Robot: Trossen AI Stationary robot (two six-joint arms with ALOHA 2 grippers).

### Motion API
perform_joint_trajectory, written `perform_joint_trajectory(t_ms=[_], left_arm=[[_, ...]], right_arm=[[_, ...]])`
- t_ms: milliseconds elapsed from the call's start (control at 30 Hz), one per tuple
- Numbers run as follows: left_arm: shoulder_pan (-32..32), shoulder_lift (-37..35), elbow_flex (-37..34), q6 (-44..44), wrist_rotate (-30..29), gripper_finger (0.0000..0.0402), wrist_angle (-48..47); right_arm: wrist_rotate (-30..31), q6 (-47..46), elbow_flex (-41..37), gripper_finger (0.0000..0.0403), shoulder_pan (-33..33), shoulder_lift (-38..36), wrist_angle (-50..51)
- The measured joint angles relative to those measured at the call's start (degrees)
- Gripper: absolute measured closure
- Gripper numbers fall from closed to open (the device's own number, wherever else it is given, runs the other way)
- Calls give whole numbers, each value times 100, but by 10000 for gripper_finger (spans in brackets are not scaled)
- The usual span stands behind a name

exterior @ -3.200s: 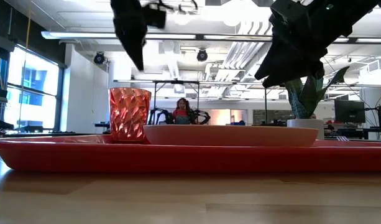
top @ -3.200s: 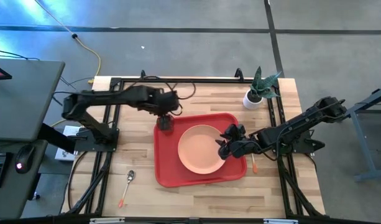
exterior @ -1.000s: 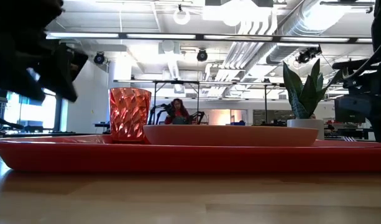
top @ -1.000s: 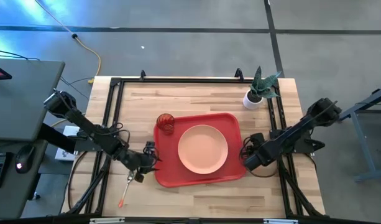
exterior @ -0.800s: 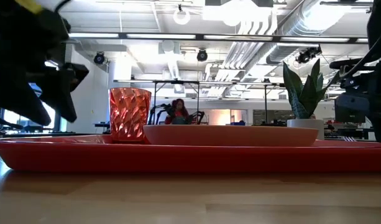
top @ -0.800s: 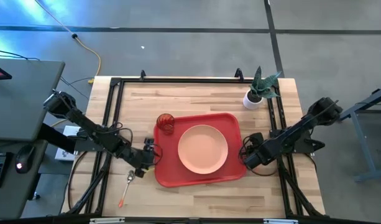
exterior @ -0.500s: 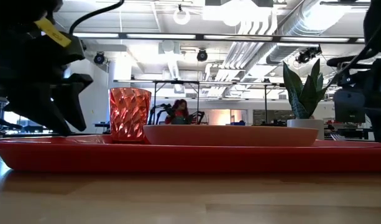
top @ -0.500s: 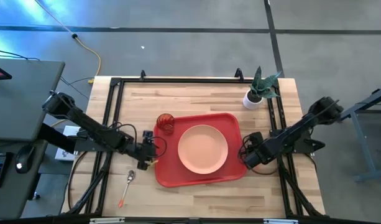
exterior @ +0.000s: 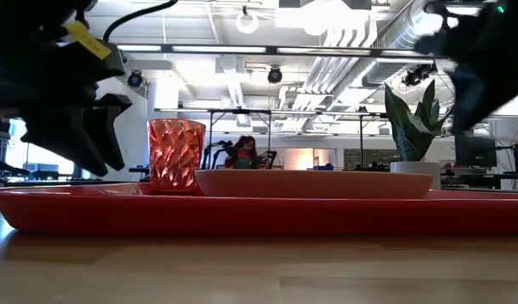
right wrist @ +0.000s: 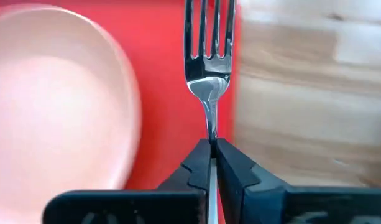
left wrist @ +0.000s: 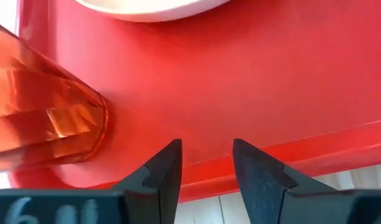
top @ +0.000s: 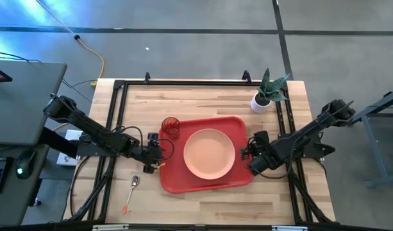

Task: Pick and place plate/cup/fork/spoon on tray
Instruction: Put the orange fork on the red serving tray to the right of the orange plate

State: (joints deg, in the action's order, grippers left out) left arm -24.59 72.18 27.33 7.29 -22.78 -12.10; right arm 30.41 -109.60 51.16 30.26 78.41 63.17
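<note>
The red tray (top: 170, 179) lies mid-table. On it sit the peach plate (top: 209, 153) and, at its far left corner, the red-orange cup (top: 171, 126). The spoon (top: 133, 185) lies on the wood near the tray's left front. My left gripper (left wrist: 206, 152) stands open over the tray's left rim (left wrist: 289, 158), near the cup (left wrist: 41, 124), with nothing between its fingers. My right gripper (right wrist: 212, 144), at the tray's right edge (top: 250, 149), is shut on the fork (right wrist: 209, 68). My right gripper pinches the fork's thin metal neck (right wrist: 211, 127), just behind the tines, between its two fingertips. The fork runs along the fingers with its tines (right wrist: 209, 28) ahead, toward the table's far side, over the tray's right rim. The fingers hide the handle.
A white pot with a green plant (top: 263, 96) stands at the far right, beyond the tray. Black frame rails run along the table's left, right and far sides. Bare wood lies in front of the tray and at the far left.
My left gripper has come down and toward the near edge, to the tray's left rim near the cup. My right gripper has shifted to the right, over the tray's right rim.
</note>
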Motion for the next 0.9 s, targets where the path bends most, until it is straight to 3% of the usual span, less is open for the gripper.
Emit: perform_joint_trajectory(t_ms=[200, 367, 500, 733, 900], left_arm=[[-131, -2, 508, 300, -336, 273, -741], [-412, -2, 603, 614, -350, 273, -1138], [-648, -2, 602, 902, -425, 273, -1506], [-907, -2, 601, 1243, -844, 273, -1760], [-1019, -2, 601, 1359, -865, 273, -1796]], right_arm=[[445, 634, 236, 401, -439, 197, -443], [-12, 965, -137, 400, -833, 584, -1266], [-265, 1062, -226, 400, -991, 856, -1357], [-434, 1288, -274, 399, -1267, 1281, -1705], [-510, 1558, -274, 374, -1347, 1346, -1855]])
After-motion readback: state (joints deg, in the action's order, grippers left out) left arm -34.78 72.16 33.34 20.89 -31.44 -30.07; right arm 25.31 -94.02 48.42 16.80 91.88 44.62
